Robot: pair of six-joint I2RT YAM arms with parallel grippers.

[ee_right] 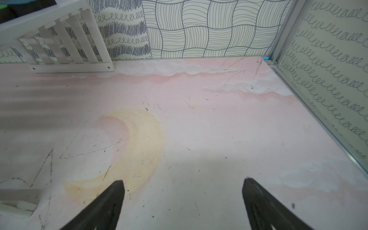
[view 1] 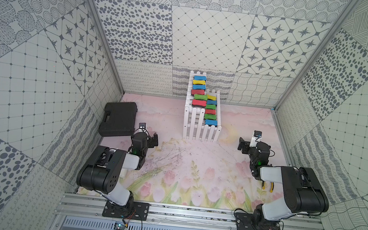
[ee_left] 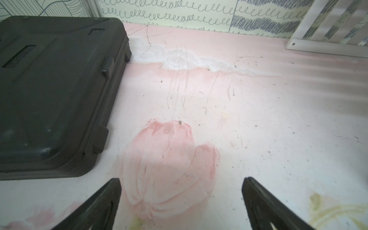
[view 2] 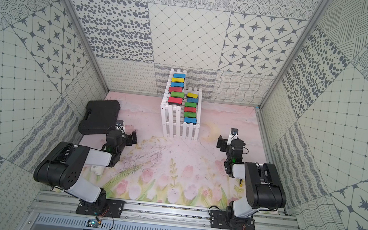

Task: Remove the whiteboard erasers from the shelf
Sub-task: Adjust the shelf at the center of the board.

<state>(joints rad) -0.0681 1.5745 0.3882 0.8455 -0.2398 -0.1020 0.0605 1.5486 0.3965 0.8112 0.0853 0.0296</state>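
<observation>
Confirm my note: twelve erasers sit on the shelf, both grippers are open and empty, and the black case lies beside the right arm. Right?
One slip: the black case lies beside the left arm, not the right, as both top views show. The rest stands.

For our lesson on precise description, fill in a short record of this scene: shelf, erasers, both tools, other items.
shelf: white two-tier rack, far middle of the table
erasers: twelve, all on the shelf, six per tier
left tool: open, empty, above the table beside the black case
right tool: open, empty, above the table, apart from the shelf
other items: yellow-handled pliers, partly hidden under the right arm
</observation>
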